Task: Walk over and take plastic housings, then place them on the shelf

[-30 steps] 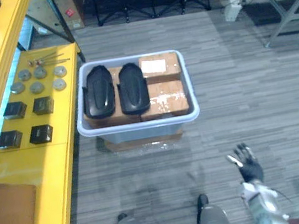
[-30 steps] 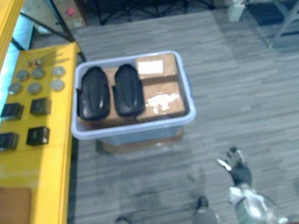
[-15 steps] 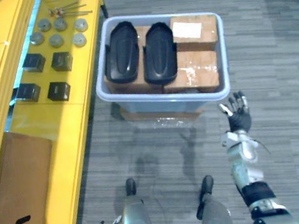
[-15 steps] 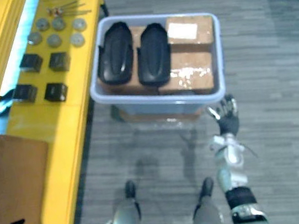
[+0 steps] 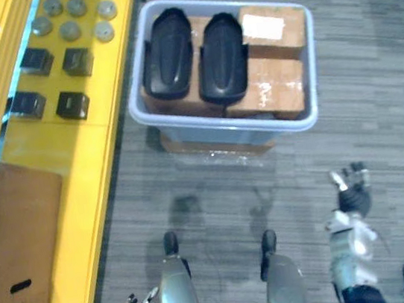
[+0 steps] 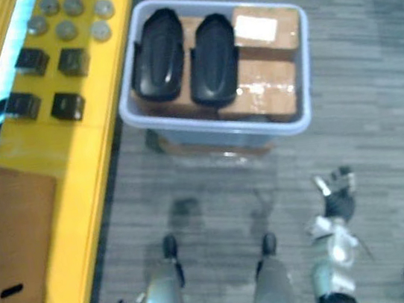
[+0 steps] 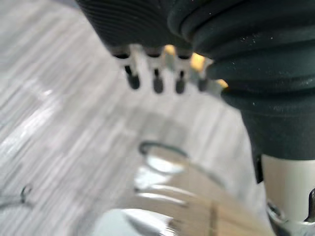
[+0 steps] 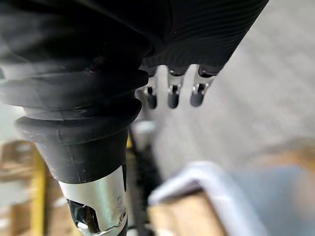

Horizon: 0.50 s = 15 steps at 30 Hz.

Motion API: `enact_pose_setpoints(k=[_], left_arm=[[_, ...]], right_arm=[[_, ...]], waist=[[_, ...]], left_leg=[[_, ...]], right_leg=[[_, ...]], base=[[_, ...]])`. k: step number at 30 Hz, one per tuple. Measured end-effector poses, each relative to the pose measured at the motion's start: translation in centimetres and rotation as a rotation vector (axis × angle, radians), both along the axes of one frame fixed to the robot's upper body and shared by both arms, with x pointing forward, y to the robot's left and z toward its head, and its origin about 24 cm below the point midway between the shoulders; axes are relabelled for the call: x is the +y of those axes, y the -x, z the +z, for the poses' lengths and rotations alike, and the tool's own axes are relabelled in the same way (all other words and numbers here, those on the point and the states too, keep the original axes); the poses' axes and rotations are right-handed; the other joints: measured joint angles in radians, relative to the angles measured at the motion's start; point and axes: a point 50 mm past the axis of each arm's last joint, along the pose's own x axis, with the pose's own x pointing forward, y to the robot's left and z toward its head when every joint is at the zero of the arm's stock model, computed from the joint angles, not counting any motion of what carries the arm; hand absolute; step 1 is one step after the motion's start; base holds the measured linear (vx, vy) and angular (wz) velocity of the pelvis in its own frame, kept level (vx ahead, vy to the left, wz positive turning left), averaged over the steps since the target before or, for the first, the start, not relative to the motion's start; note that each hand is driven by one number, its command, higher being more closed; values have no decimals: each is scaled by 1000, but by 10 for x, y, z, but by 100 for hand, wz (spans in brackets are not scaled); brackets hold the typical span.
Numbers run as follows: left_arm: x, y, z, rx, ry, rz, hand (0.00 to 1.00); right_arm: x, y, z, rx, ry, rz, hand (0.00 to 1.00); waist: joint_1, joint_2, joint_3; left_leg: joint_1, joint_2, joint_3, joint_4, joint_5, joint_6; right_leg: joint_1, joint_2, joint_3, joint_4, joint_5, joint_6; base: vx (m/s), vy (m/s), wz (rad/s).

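Inside pale bin (image 5: 223, 128), black housings (image 5: 167, 54), cardboard boxes (image 5: 268, 89)

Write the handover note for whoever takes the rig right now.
Left hand: open, empty, low over the floor.
Right hand: open, empty, over the floor, short of the bin.
Left housing and right housing lie side by side in the bin, on cardboard boxes.
Shelf: yellow, on the robot's left.
Done: the robot stands before the bin.
Left: take each housing and place it on the shelf.
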Motion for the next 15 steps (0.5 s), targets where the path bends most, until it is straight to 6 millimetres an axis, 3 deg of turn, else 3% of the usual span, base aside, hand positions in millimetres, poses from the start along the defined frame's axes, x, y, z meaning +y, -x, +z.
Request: enact_pose_setpoints(k=[4,10,15], left_arm=[[-10,-5,-4,12,34,-43,0],[-21,-3,-8,12,99,-39,0],[-29,-14,-6,-21,123,-82,0]], right_arm=[[-32,-34,84,-135,136,-40,0],[-45,-47,102,-29,198,-25,0],[-55,-58,142,15,287,12,0]], waist=[[7,70,34],[14,91,38],[18,137,48]], left_leg=[[-34,-26,-28,-8,14,5],[-35,-64,-43,-68,61,10],[-62,-77,-55,-64,70,14]], right_leg=[[-40,-28,-20,71,-34,8],[-65,-68,-34,104,-43,17],[-80,-84,-52,118,-44,18]], base=[[-120,2,27],[-40,-7,18],[-21,-2,12]])
